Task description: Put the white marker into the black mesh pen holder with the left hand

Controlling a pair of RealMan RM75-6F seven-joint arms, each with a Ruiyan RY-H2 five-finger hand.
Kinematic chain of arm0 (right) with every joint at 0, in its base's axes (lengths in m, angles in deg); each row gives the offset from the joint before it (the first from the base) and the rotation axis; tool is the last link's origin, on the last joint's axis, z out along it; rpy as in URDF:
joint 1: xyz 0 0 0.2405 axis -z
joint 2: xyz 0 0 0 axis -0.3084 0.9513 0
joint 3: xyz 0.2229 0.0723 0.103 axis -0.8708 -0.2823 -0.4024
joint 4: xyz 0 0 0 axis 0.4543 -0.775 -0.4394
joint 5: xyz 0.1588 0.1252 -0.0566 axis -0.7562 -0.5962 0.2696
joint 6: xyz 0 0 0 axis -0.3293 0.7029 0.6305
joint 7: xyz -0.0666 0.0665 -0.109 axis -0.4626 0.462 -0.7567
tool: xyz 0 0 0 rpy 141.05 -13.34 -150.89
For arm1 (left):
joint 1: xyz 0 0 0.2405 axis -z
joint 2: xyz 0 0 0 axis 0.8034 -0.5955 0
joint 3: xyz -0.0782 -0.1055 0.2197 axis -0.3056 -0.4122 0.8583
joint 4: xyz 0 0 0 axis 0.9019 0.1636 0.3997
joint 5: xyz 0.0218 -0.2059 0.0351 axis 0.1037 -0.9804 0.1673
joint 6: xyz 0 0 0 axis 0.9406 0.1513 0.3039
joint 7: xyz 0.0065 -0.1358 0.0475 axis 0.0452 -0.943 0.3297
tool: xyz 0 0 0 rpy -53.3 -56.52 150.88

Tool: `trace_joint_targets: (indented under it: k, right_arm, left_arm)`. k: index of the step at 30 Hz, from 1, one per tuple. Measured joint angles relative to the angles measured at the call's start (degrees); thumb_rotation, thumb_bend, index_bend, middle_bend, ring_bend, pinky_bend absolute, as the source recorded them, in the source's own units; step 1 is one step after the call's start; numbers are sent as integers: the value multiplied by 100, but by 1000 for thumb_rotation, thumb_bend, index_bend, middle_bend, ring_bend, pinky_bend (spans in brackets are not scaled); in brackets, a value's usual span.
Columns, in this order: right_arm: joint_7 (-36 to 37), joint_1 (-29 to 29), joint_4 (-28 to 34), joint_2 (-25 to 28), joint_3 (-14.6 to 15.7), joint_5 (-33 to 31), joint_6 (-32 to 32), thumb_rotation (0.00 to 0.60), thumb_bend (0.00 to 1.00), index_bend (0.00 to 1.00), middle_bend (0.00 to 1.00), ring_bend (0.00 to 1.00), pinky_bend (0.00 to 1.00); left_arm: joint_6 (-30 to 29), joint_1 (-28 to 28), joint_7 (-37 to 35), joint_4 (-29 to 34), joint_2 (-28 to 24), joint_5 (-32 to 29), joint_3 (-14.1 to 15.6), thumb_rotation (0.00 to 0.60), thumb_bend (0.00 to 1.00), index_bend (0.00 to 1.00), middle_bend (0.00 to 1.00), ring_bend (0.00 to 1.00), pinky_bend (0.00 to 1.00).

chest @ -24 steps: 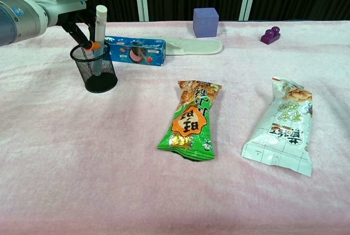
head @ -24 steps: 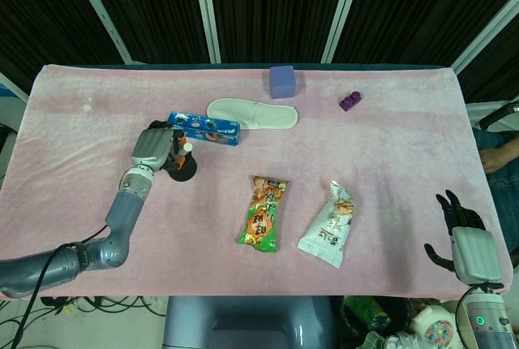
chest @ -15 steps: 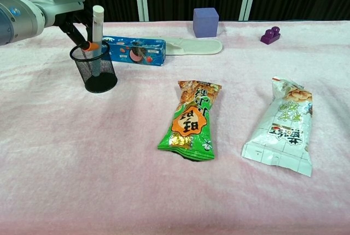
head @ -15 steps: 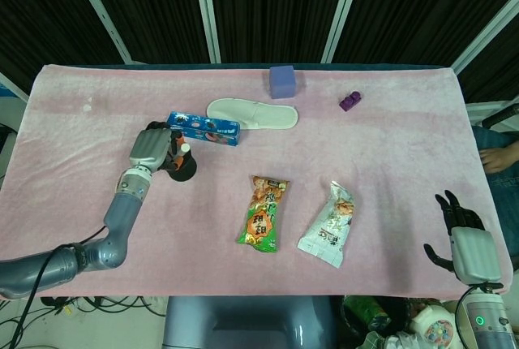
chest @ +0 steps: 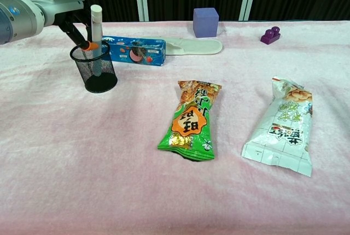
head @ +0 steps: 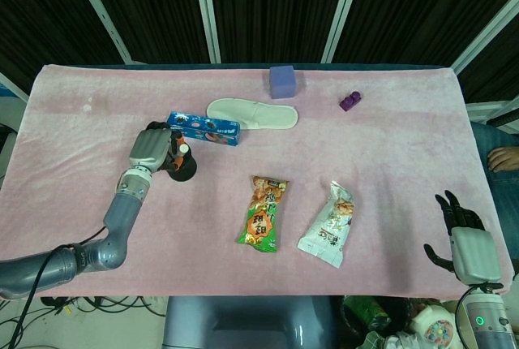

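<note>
- On the left side of the pink-covered counter (chest: pixel 82 153), the holder (chest: pixel 95 70) stood upright, just in front of the near end of a blue box (chest: pixel 134 51).
- The marker (chest: pixel 96 33) stood nearly upright in the holder, its lower part inside the mesh and its white upper part sticking up above the rim.
- The left hand (head: pixel 152 148) was at the holder's rim, its orange-tipped fingers (chest: pixel 75 27) closed on the marker.
- The right hand (head: pixel 464 239) hung at the counter's far right edge, seen only from the head view, fingers spread and holding nothing.
- A white slipper (chest: pixel 194 46) lay behind the box, touching its far end.
- A purple block (chest: pixel 205 22) and a small purple toy (chest: pixel 270 35) sat near the back edge, well apart.
- A green snack bag (chest: pixel 191 119) and a white snack bag (chest: pixel 283 125) lay side by side near the middle, apart.
</note>
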Motion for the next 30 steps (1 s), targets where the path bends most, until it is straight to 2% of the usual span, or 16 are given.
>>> trace_joint_targets:
  k: [10,16,24,30]
  right_arm:
    - [19,-4,3,7,-12,-33,-17,600,176,0,19,178,159]
    - [44,-1,-1,25,-7,-24,-18,600,177,0,19,178,159]
    - [5,5,7,14,5,-16,-6,600,178,0,19,178,159]
    - [-26,4,14,5,2,-42,-14,600,177,0,19,178,160]
  left_arm:
    - [-7,13,26,9,22,14,20,600,420,553,543,158,118]
    - [-104,-68,-70,428,-218,219,-7,600,420,554,543,158,118]
    - [-288,-321,-261,1587,-1042,396,-78,600,420,555,542,158,118]
    - [-297,-520,-665,2353,-1791,421,-283,600,420,557,542,158,118]
